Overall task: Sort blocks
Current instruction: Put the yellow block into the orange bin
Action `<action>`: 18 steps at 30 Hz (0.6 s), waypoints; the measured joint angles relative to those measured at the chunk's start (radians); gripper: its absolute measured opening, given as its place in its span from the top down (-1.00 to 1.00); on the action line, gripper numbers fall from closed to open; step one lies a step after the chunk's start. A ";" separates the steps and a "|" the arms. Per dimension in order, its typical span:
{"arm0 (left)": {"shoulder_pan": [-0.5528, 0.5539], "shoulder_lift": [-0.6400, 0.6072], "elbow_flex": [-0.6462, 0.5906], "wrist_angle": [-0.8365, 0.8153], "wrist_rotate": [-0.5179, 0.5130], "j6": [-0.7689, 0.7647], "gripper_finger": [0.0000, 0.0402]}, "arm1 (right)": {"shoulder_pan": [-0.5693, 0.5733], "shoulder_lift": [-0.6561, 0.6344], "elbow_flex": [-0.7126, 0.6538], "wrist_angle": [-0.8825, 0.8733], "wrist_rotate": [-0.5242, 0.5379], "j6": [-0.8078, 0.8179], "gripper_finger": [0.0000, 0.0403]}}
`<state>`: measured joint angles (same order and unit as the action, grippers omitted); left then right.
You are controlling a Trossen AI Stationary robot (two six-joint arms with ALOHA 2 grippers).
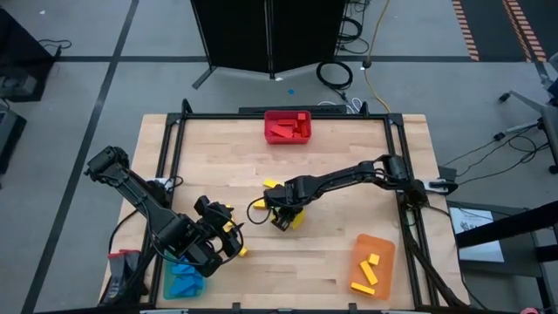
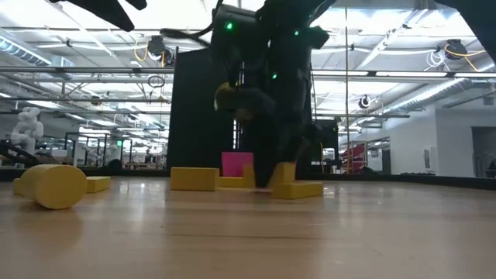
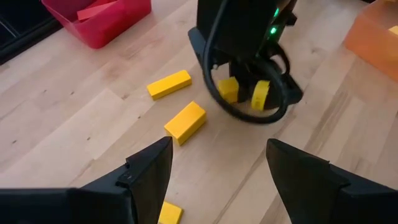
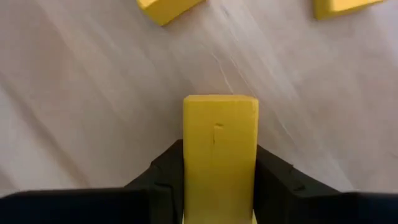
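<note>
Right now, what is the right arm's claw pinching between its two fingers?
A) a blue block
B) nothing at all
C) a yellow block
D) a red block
C: in the right wrist view, the right gripper has its dark fingers pressed against both sides of a yellow block, just above the wooden table.

The right dark two-finger tool (image 4: 219, 186) is seen clamped low at mid-bench, while the left dark two-finger tool (image 3: 217, 168) is held spread near the front-left corner.

legible markings: none found.
no text, label, brand, number or sign can be read on any surface in these views.
</note>
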<state>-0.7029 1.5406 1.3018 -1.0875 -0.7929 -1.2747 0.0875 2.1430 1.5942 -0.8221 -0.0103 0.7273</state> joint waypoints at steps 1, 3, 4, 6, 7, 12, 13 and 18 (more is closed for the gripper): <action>0.000 0.000 0.000 0.000 0.000 0.000 -0.32 | 0.000 -0.016 0.000 -0.017 0.002 -0.009 0.44; 0.000 0.000 0.000 0.000 0.000 0.000 -0.32 | 0.000 -0.059 0.000 -0.059 0.028 -0.027 0.44; 0.000 0.000 0.000 0.000 -0.002 0.000 -0.32 | 0.000 -0.084 0.000 -0.079 0.044 -0.030 0.44; 0.000 0.000 0.000 -0.002 -0.010 0.000 -0.32 | 0.000 -0.137 0.000 -0.114 0.076 -0.033 0.44; 0.000 0.000 0.000 -0.003 -0.015 0.000 -0.32 | 0.000 -0.163 0.000 -0.125 0.088 -0.035 0.44; 0.000 0.000 0.000 -0.003 -0.023 0.000 -0.32 | 0.035 -0.329 0.002 -0.243 0.111 -0.027 0.44; 0.000 0.000 0.000 -0.003 -0.023 0.000 -0.32 | 0.060 -0.362 0.002 -0.282 0.128 -0.011 0.44; 0.000 0.000 0.000 0.000 -0.023 0.000 -0.32 | 0.216 -0.496 0.002 -0.506 0.212 0.146 0.44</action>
<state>-0.7029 1.5406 1.3018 -1.0874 -0.8158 -1.2746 0.3035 1.6472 1.5967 -1.3281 0.2019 0.8736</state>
